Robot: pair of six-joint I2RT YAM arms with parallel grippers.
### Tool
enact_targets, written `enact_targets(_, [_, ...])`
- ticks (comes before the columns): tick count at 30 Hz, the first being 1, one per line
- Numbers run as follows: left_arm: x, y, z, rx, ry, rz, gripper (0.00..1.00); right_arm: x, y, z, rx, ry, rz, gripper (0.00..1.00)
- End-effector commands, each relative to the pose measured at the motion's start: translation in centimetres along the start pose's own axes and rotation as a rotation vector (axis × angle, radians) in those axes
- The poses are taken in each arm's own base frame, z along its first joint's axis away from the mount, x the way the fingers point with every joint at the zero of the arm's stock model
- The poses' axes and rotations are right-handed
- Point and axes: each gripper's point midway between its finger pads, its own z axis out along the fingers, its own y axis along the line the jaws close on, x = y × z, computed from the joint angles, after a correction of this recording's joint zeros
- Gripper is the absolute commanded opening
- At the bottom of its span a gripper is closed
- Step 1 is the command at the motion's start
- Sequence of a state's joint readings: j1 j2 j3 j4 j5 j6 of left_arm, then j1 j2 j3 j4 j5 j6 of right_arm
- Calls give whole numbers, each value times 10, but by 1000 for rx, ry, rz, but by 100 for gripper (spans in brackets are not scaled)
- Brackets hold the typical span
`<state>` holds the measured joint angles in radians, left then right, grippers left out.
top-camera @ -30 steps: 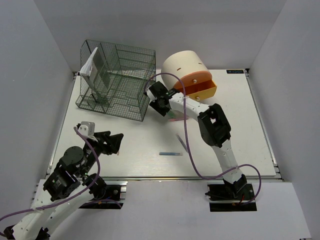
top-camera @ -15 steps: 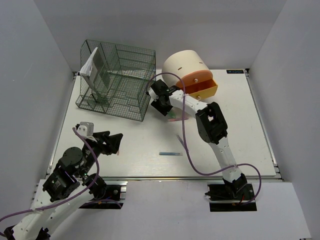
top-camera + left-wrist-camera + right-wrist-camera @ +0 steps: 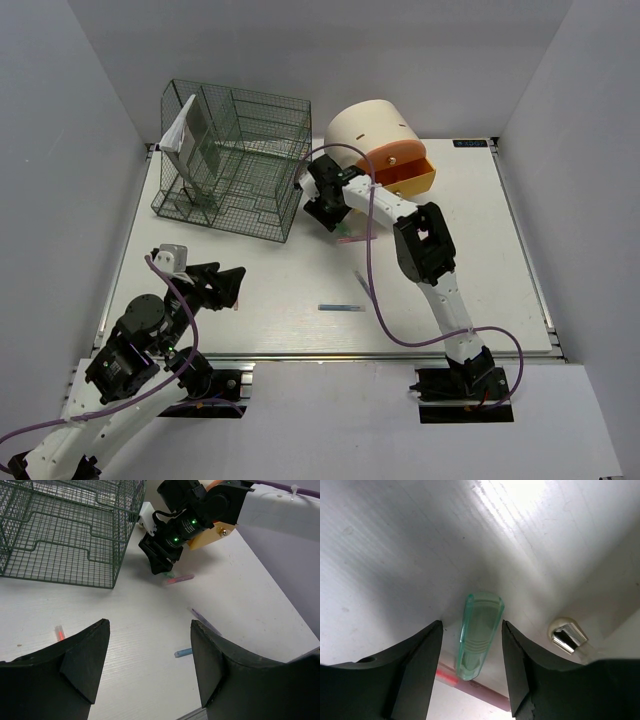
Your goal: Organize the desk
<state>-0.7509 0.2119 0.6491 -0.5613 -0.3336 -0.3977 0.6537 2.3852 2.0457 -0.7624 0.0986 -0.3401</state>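
The desk (image 3: 490, 270) is a white tabletop with loose pens on it. My right gripper (image 3: 326, 212) points down just right of the wire rack. In the right wrist view my right gripper (image 3: 471, 626) stands open around a clear green pen cap (image 3: 479, 630), with a gap on each side. A pink pen (image 3: 480, 692) lies just beyond it. My left gripper (image 3: 233, 286) hovers over the near left of the desk. In its own wrist view the left gripper (image 3: 150, 626) is open and empty. A blue pen (image 3: 342, 307) and a purple pen (image 3: 364, 284) lie mid-desk.
A dark green wire rack (image 3: 232, 160) stands at the back left with a white folded paper (image 3: 178, 128) in it. A cream drawer unit (image 3: 368, 130) has its orange drawer (image 3: 408, 178) pulled out. A small red stub (image 3: 59, 632) lies near the left. A silver rail (image 3: 330, 356) edges the front.
My right gripper has come down slightly, staying low over the green and pink pens. The left arm has not moved.
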Motion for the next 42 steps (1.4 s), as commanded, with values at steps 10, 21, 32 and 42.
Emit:
enact_targets(10, [1, 2, 0, -13, -1, -1, 76, 26, 39, 12, -182, 78, -25, 49])
enact_targets(21, [0, 3, -1, -13, -5, -4, 75, 30, 45, 10, -228, 61, -71, 23])
enact_targets(32, [-1, 3, -2, -13, -9, -6, 75, -17, 56, -71, -331, -175, -159, 12])
enact_targets(42, [-1, 3, -2, -14, -11, -8, 76, -14, 97, -137, -548, -308, -255, 0])
